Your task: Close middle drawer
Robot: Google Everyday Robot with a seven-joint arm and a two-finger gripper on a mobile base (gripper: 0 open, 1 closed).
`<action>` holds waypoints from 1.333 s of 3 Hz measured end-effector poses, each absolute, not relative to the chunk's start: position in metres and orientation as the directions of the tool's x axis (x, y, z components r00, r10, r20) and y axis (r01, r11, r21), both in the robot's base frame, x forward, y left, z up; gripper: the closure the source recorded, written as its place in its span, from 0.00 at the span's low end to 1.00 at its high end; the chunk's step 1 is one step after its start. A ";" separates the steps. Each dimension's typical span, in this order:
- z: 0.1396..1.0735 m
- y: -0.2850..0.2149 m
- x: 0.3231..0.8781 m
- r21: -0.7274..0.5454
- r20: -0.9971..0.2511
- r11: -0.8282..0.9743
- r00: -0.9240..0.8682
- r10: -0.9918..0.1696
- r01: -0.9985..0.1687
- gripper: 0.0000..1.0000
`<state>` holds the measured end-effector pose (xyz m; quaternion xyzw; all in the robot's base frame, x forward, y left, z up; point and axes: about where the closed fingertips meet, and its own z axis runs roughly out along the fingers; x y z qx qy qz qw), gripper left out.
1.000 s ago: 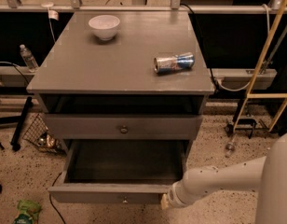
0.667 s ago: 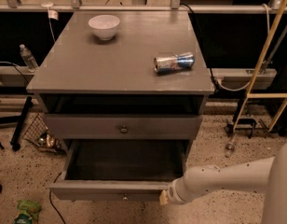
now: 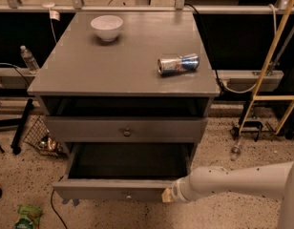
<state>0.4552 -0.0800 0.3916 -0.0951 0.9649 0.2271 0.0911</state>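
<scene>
The middle drawer [image 3: 109,190] is pulled far out of the grey cabinet, low at the front. It has a plain grey front with a tiny pale knob [image 3: 128,195] and a dark inside [image 3: 130,161]. My gripper [image 3: 167,195] is at the right end of the drawer's front, against or just before it. The white arm [image 3: 233,181] reaches in from the lower right.
Above the open drawer is a shut grey front with a dark round knob [image 3: 127,132]. On the cabinet top [image 3: 104,66] stand a white bowl [image 3: 107,27] and a lying can [image 3: 178,64]. A wire basket [image 3: 42,140] is at the left and a yellow frame [image 3: 273,56] at the right.
My gripper and arm have shifted slightly up and left, toward the cabinet. The drawer front seems to have slid in a little.
</scene>
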 end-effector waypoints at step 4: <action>0.392 -0.036 0.529 0.447 -0.421 0.822 -0.894 -0.154 -0.352 1.00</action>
